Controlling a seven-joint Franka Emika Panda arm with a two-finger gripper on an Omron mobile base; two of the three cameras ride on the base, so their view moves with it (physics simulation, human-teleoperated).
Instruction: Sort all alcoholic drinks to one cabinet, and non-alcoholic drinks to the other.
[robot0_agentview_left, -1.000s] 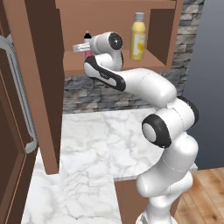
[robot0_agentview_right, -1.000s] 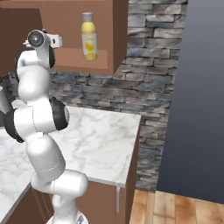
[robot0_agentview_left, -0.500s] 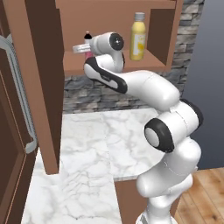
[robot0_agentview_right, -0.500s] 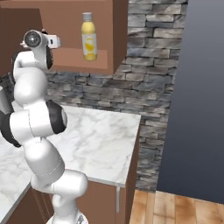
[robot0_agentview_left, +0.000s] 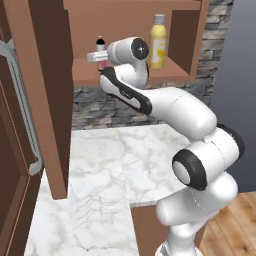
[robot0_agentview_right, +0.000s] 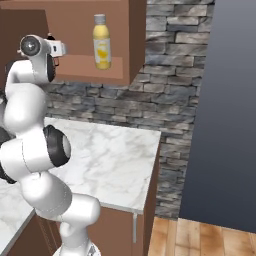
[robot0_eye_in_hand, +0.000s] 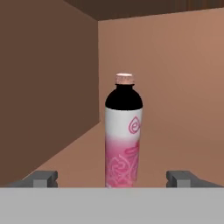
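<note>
Two non-alcoholic drinks stand in the open upper cabinet. The slim pink bottle (robot0_eye_in_hand: 123, 140) has a dark shoulder and stands upright on the shelf, dead ahead between my fingertips (robot0_eye_in_hand: 42, 178) and a little beyond them. My gripper (robot0_eye_in_hand: 116, 180) is open and touches nothing. From the base, the pink bottle (robot0_agentview_left: 101, 46) shows just behind the gripper (robot0_agentview_left: 93, 57) at the shelf's left end. The stout yellow bottle (robot0_agentview_left: 158, 35) (robot0_agentview_right: 102, 42) stands at the right end, apart from the gripper (robot0_agentview_right: 59, 49). The alcoholic drinks are out of view.
The cabinet shelf (robot0_agentview_left: 175, 65) (robot0_agentview_right: 80, 65) hangs over a marble counter (robot0_agentview_left: 115, 165) (robot0_agentview_right: 110, 160). An open brown cabinet door (robot0_agentview_left: 50, 100) stands at the left, next to a second brown door with a grey handle (robot0_agentview_left: 22, 100). A stone wall (robot0_agentview_right: 175, 75) backs the counter.
The fingers have spread a little wider around the standing pink bottle. The arm's elbow has moved clearly down and back; the hand has begun to draw back from the bottle.
</note>
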